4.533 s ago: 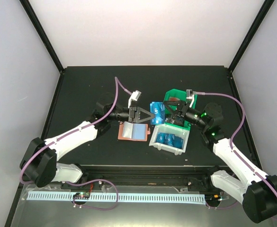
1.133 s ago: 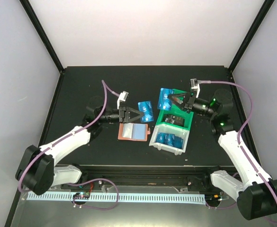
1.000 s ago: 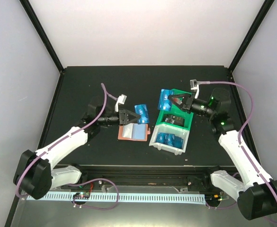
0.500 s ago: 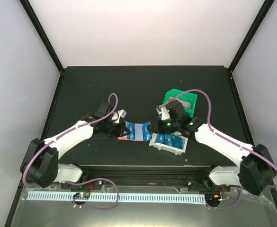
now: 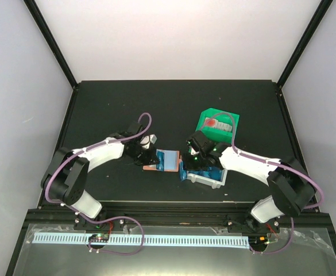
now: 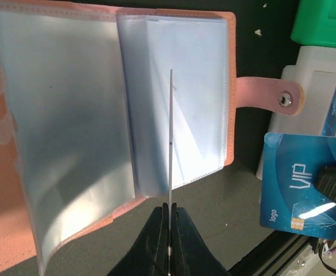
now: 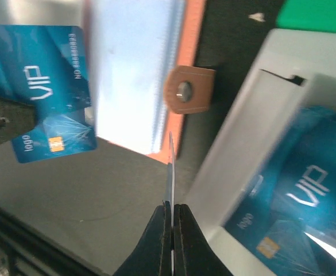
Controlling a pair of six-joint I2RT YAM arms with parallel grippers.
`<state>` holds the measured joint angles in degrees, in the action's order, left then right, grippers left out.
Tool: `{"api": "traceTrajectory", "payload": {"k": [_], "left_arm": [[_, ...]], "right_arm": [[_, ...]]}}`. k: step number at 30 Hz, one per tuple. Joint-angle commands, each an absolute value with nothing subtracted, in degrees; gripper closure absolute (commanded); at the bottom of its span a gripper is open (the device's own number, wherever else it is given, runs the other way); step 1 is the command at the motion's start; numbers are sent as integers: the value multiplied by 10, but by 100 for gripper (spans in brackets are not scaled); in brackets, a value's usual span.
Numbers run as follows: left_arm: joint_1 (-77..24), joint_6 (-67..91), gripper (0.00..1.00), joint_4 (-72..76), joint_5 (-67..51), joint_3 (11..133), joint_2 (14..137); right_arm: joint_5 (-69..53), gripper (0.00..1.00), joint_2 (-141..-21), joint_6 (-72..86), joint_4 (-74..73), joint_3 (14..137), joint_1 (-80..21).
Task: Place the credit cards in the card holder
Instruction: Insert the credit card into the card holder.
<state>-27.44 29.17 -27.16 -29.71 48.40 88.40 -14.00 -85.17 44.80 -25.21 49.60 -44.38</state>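
Left jaws clamped on a blue credit card [image 7: 47, 92], held edge-on over the open card holder [image 6: 70, 115], aimed at its clear pockets. Right jaws clamped on a second card [image 6: 302, 184], just beside the snap tab [image 6: 271, 96] and over the rim of the white bin [image 7: 242, 115], which holds more cards [image 7: 300, 195]. Holder lies flat on the surface [image 5: 110, 109] between the arms. Risks: the two cards are crowded and could collide. A card edge could miss the pocket slit and shove the unpinned holder sideways.

Salmon-pink card holder [image 6: 259, 95], pale grey-blue pockets [image 6: 70, 115] — bright blue credit cards [image 6: 300, 184], white VIP lettering — green bin [image 5: 218, 123], white bin [image 7: 242, 144].
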Motion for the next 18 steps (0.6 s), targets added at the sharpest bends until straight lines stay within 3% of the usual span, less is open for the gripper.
{"api": "traceTrajectory", "payload": {"k": [1, 10, 18], "left_arm": [[-269, 299, 98, -266, -289, 505, 905], [-240, 356, 98, -201, -347, 466, 919], [-234, 367, 98, -172, -384, 460, 942]], "right_arm": [[-55, 99, -859, 439, -306, 507, -447], [-23, 99, -865, 425, -329, 512, -447], [-89, 99, -849, 412, -241, 518, -447]]}}
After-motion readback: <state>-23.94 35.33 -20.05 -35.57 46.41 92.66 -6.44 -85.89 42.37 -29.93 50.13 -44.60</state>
